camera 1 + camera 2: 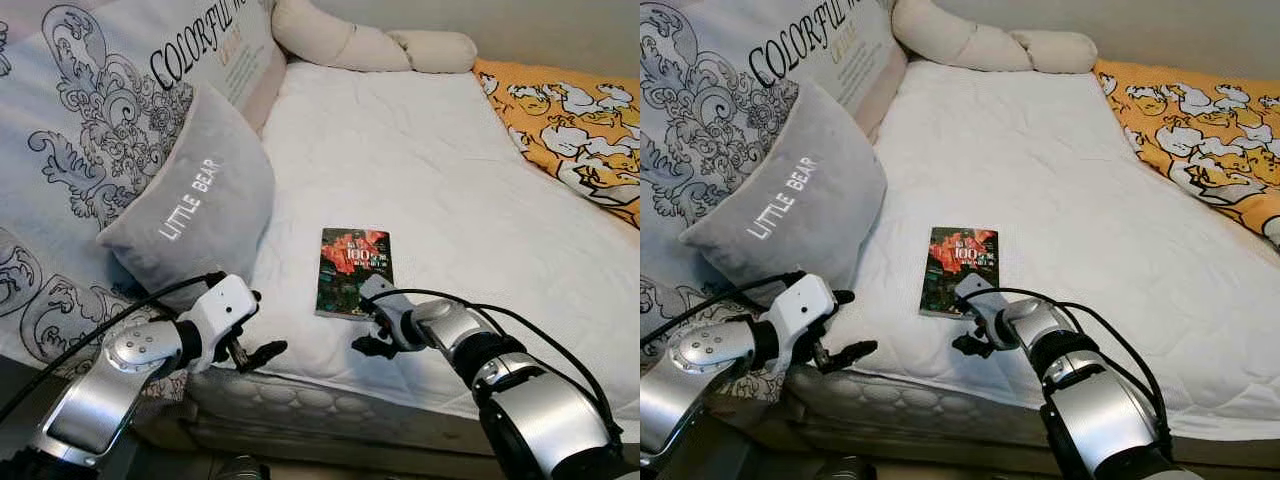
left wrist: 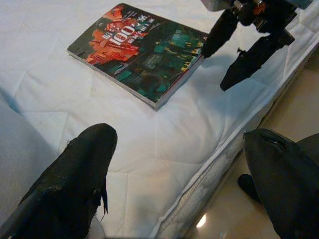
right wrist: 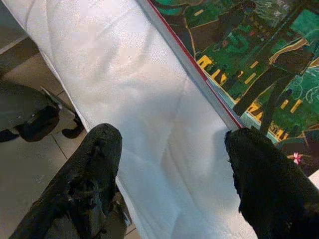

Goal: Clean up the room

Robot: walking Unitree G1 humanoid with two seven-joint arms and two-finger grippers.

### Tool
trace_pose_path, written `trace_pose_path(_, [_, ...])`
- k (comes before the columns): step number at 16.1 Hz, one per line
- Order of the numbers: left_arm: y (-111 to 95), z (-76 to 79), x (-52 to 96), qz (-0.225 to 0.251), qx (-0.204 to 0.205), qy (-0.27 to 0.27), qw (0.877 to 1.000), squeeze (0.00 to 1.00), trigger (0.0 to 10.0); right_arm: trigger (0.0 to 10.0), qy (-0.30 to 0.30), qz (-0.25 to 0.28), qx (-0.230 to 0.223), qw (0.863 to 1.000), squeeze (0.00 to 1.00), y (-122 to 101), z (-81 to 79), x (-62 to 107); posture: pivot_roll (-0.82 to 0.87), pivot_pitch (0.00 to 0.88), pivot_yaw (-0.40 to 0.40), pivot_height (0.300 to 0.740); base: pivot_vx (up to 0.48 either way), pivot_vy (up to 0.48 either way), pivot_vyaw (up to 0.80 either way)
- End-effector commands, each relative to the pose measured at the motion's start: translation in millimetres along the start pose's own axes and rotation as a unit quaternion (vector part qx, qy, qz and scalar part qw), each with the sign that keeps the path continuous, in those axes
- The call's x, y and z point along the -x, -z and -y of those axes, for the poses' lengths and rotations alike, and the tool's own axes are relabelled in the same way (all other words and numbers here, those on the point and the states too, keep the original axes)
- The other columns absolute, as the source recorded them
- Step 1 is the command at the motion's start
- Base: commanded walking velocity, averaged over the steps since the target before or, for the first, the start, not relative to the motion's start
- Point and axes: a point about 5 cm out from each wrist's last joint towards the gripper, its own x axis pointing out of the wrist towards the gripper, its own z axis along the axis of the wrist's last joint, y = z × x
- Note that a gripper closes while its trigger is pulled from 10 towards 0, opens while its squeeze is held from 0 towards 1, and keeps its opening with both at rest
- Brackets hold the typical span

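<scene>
A paperback book [image 1: 353, 270] with a dark red and green cover lies flat on the white mattress [image 1: 450, 190], near its front edge. My right gripper [image 1: 373, 334] is open right at the book's near corner, one fingertip [image 3: 264, 174] over the cover's edge, the other above the bare sheet. In the left wrist view the book [image 2: 137, 52] lies ahead and the right gripper's fingers [image 2: 244, 47] stand beside it. My left gripper [image 1: 255, 348] is open, well above the mattress edge, left of the book and apart from it.
A grey "LITTLE BEAR" cushion [image 1: 195, 205] leans on a large patterned pillow [image 1: 90, 110] at the left. A cream bolster [image 1: 370, 42] lies at the bed's head. An orange patterned quilt [image 1: 565, 125] covers the far right. Tiled floor [image 3: 30, 149] lies below the mattress edge.
</scene>
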Motion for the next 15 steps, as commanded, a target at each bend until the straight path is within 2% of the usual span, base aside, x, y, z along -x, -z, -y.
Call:
trace_pose_path(1, [-2.9,0.1,-1.8,0.002,-0.009,0.005,1.0,0.0,10.0,10.0,-0.001,0.002,0.0,1.0,0.0,1.2,3.0,2.2,0.08,0.0,-0.027,0.74,0.0,0.0,0.0])
trace_pose_path(4, [0.4,2.9,-2.9,0.003,0.0,0.012,1.0,0.0,10.0,10.0,-0.058,0.036,-0.022,0.997,0.0,-6.6,-5.7,1.6,0.07,0.0,-0.03,0.74,0.0,0.0,0.0])
trace_pose_path(5, [2.0,5.1,-3.6,0.013,0.02,0.007,1.0,0.0,10.0,10.0,-0.068,0.052,-0.032,0.996,0.0,-7.5,-5.7,3.7,0.07,0.0,-0.032,0.74,0.0,0.0,0.0])
trace_pose_path(6, [2.5,5.9,-3.8,0.018,0.027,0.005,0.999,0.0,10.0,10.0,-0.069,0.057,-0.034,0.995,0.0,-7.6,-5.4,4.5,0.07,0.0,-0.032,0.74,0.0,0.0,0.0])
trace_pose_path(7, [2.5,6.9,-4.7,0.046,0.063,-0.02,0.997,0.0,10.0,10.0,-0.055,0.094,-0.053,0.993,0.0,-10.3,-0.6,14.3,0.05,0.0,-0.029,0.74,0.0,0.0,0.0])
trace_pose_path(9, [2.0,10.1,-5.5,0.072,0.088,-0.04,0.993,0.0,10.0,10.0,-0.019,0.137,-0.068,0.988,0.0,-12.2,1.6,25.2,0.03,0.0,-0.021,0.74,0.0,0.0,0.0])
trace_pose_path(11, [-0.1,17.6,-7.0,0.111,0.109,-0.066,0.986,0.0,10.0,10.0,0.082,0.225,-0.099,0.966,0.0,-10.7,-3.1,40.3,0.01,0.0,-0.018,0.74,0.0,0.0,0.0])
trace_pose_path(12, [0.2,20.1,-7.6,0.125,0.123,-0.087,0.981,0.0,10.0,10.0,0.167,0.272,-0.128,0.939,0.0,-6.7,-8.0,46.0,0.0,0.0,-0.015,0.74,0.0,-0.48,0.0])
trace_pose_path(14, [2.0,20.2,-7.9,0.126,0.138,-0.116,0.975,0.0,10.0,10.0,0.236,0.32,-0.219,0.891,0.0,2.4,-12.7,54.5,0.0,0.0,-0.011,0.74,0.0,-0.48,0.0])
trace_pose_path(15, [2.9,19.8,-7.8,0.126,0.142,-0.126,0.974,0.0,10.0,10.0,0.254,0.331,-0.249,0.874,0.0,6.4,-14.3,58.1,0.0,0.0,-0.011,0.74,0.0,-0.48,0.0])
